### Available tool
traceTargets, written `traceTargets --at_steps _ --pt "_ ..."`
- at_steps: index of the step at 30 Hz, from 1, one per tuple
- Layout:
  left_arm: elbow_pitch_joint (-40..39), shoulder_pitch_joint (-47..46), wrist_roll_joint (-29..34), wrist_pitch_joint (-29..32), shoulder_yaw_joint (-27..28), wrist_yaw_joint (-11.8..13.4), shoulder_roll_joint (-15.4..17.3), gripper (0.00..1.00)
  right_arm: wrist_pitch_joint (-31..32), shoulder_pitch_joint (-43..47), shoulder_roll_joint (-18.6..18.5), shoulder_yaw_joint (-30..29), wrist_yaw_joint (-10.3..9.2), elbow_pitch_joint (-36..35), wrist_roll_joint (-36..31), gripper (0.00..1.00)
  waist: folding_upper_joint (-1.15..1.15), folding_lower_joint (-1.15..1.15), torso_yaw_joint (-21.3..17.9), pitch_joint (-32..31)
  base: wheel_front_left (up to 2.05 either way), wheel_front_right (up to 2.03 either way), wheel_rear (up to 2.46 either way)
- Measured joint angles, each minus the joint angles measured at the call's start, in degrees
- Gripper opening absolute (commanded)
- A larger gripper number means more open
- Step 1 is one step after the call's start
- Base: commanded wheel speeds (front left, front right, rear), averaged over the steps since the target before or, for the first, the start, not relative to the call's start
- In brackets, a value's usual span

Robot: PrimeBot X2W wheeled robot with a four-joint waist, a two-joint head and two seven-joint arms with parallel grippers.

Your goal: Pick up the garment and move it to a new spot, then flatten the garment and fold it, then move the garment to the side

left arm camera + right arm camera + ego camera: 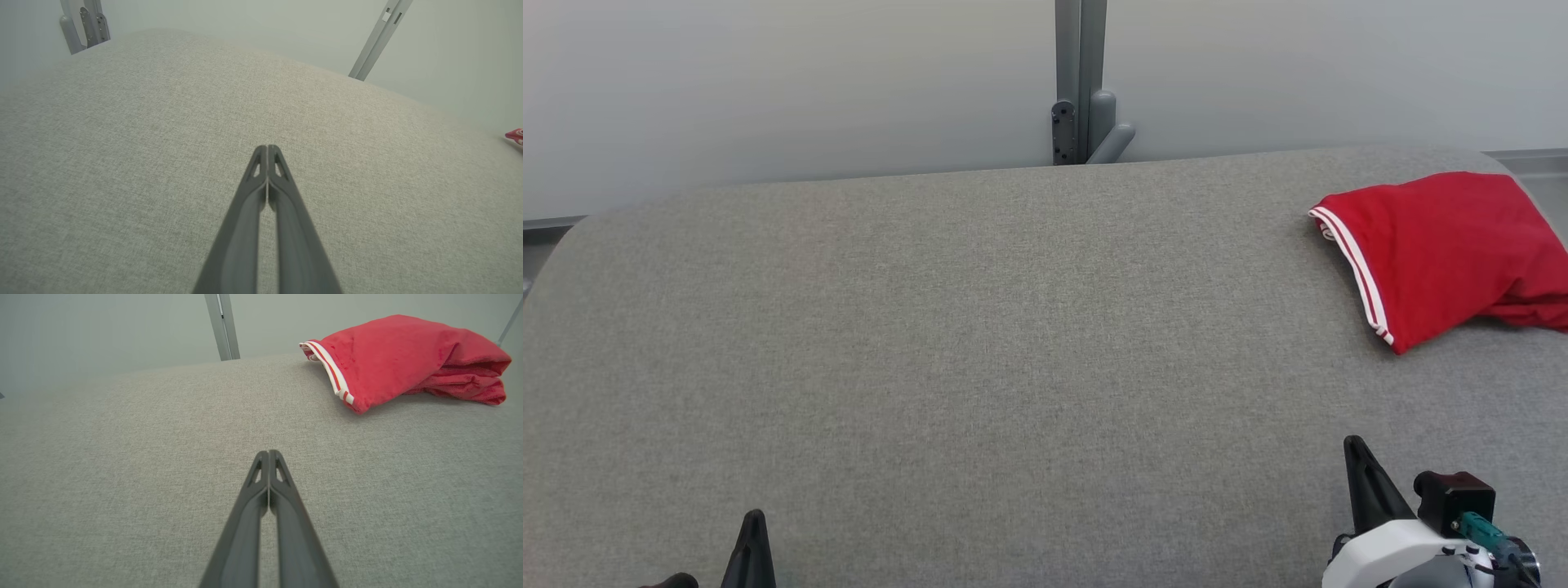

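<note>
Head view: red garment [1445, 245] lies loosely folded at the upper right of the frame, on the grey fabric-covered surface [1013, 343], close to its far right edge. The hem [1356, 261], trimmed with white stripes, faces frame left. Left hand [754, 527] sits at the lower left and right hand [1356, 453] at the lower right, both well apart from the garment. A grey metal post [1081, 82] stands at top centre behind the surface's far edge, against a pale wall [768, 82].

Left wrist view: the two dark fingers [241, 237] are pressed together tip to tip with nothing between them, over bare fabric. A sliver of red shows at the right edge of the frame.

Right wrist view: fingers [245, 531] likewise meet at the tips, closed on nothing. The garment is at the upper right of the frame, not touching them.
</note>
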Motion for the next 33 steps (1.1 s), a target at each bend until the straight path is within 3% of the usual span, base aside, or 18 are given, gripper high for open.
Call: traceTargets --at_steps 33 --pt "-1.12 -4.77 -28.64 7.79 0.56 0.00 0.03 0.00 7.46 -1.93 -0.11 -0.90 0.00 -2.85 34.09 0.00 0.01 0.00 -0.03 0.14 0.00 0.00 0.00"
